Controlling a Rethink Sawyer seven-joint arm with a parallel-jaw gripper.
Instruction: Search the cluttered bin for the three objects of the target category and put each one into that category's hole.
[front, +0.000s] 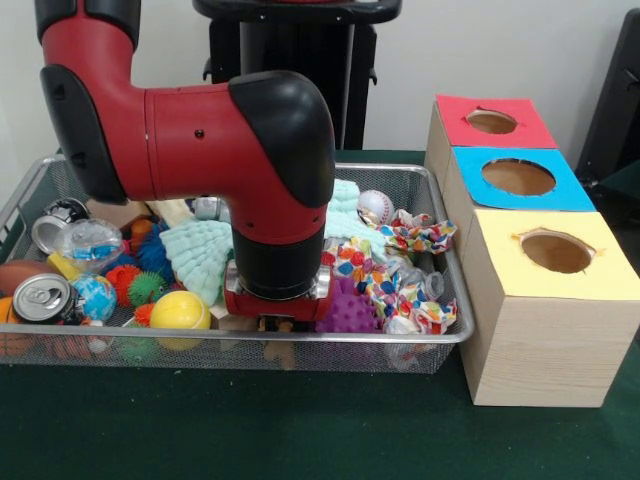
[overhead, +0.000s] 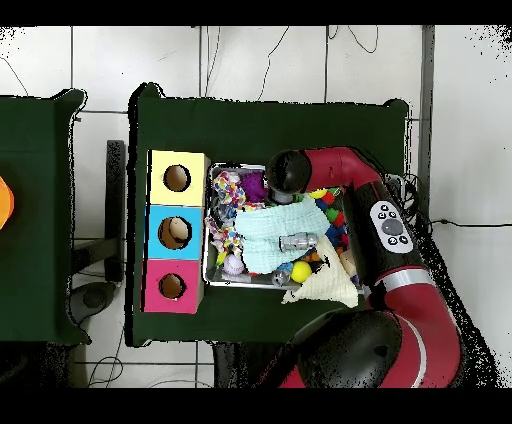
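The wire mesh bin (front: 404, 171) is full of clutter; it also shows in the overhead view (overhead: 208, 225). My gripper (front: 274, 328) is down inside the bin at its front wall, mostly hidden under the red and black wrist (overhead: 286, 176). A tan-brown thing (front: 284, 352) shows through the mesh right under the gripper; I cannot tell whether it is a plush or whether it is held. The red-topped hole (front: 491, 121) is on the farthest box, also seen from overhead (overhead: 172, 286). No animal toy shows plainly.
The blue-topped hole (front: 518, 177) and yellow-topped hole (front: 556, 251) stand beside the bin. In the bin lie a yellow ball (front: 180, 312), a soda can (front: 42, 298), a purple spiky ball (front: 348, 310), a baseball (front: 375, 207), mint cloth (front: 200, 255) and a clear plastic bottle (overhead: 297, 242).
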